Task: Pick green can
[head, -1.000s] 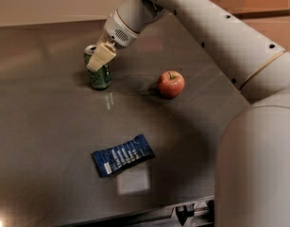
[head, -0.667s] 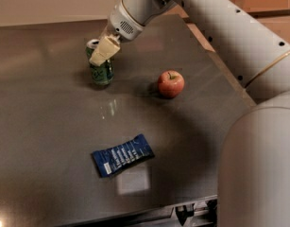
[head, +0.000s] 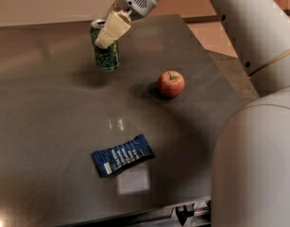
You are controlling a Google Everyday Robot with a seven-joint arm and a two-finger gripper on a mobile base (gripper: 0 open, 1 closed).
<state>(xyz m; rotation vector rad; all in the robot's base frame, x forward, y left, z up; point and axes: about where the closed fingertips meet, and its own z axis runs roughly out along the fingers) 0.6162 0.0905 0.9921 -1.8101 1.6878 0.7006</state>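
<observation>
The green can [head: 106,58], with pale mottled print and a silver top, hangs a little above the grey table [head: 50,126] at the back left, with its shadow on the surface beneath it. My gripper [head: 106,32] comes down from the top of the view and is shut on the can's upper part. One cream finger [head: 113,28] lies across the can's front and the other finger is hidden behind it.
A red apple [head: 171,83] sits on the table to the right of the can. A blue snack packet [head: 123,154] lies nearer the front. My white arm [head: 258,126] fills the right side. The table's right edge runs behind the apple.
The gripper has risen and shifted slightly right with the can in it. The can has left the table surface. The apple and packet have not moved.
</observation>
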